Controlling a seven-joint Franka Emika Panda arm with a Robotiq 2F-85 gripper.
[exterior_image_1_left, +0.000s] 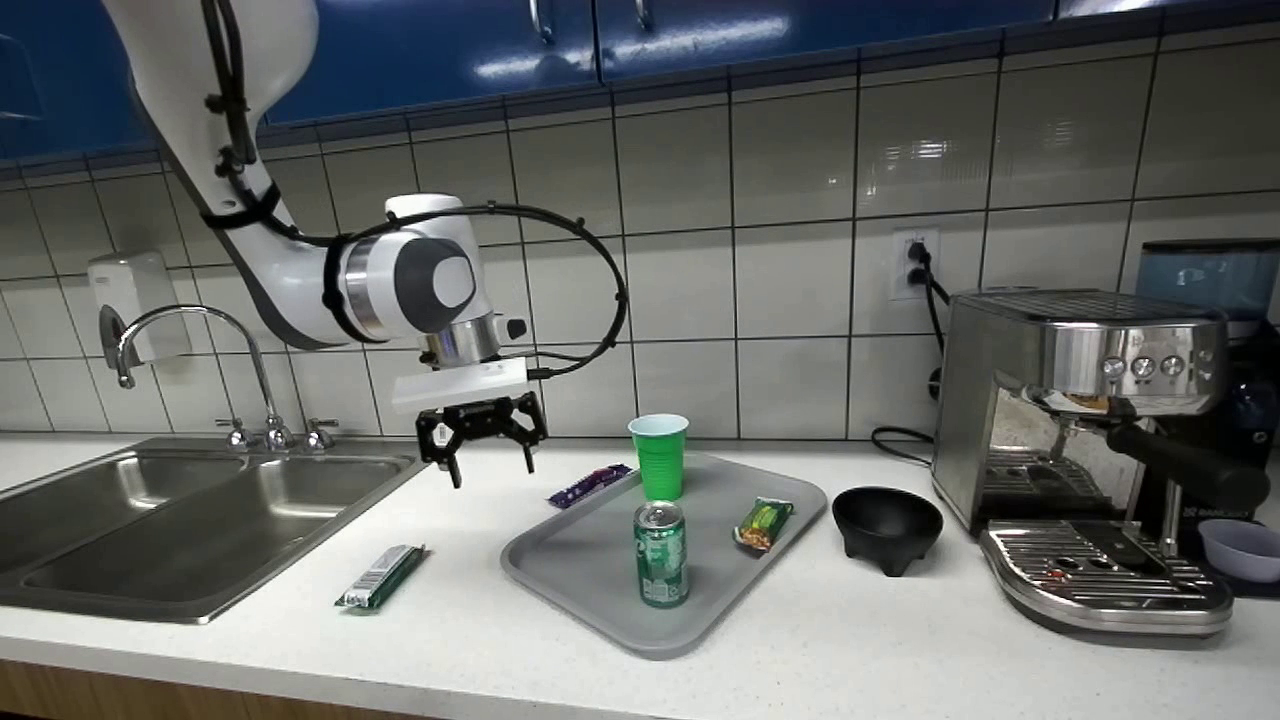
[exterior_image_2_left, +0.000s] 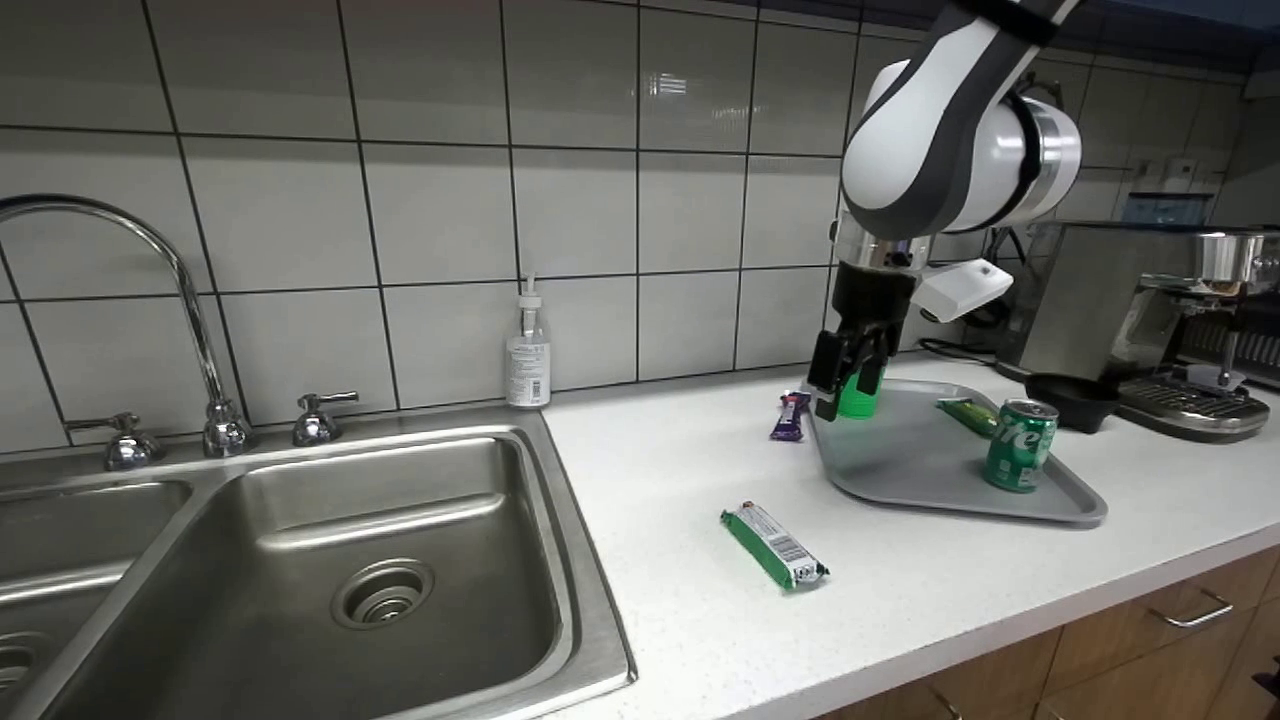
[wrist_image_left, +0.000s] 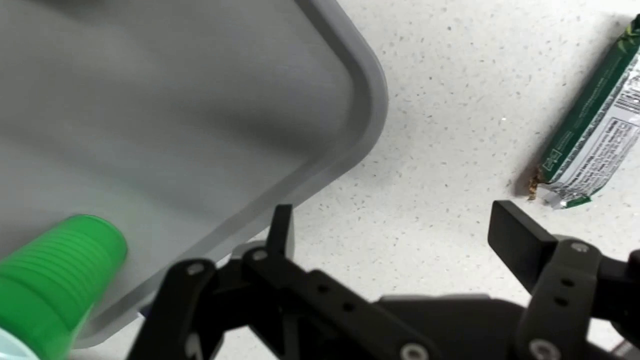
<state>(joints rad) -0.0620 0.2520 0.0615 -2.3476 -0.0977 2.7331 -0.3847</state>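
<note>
The gripper (exterior_image_1_left: 493, 474) is black, the tray (exterior_image_1_left: 580, 560) gray, the cup (exterior_image_1_left: 659, 465) green (pale inside), the can (exterior_image_2_left: 1018, 447) green with white lettering, the wrapped bar (exterior_image_2_left: 773, 546) green and white, the counter (wrist_image_left: 440, 100) speckled white.

We see a snack bar (exterior_image_1_left: 382, 577) between the sink (exterior_image_1_left: 220, 530) and the tray (exterior_image_1_left: 590, 570), which bears a soda can (exterior_image_1_left: 661, 560) before a plastic cup (exterior_image_1_left: 660, 458).

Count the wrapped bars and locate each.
3: oblong green-and-white wrapped bar between steel double sink and grey plastic tray; purple wrapped bar beside the tray; green-and-yellow wrapped bar on the tray.
</note>
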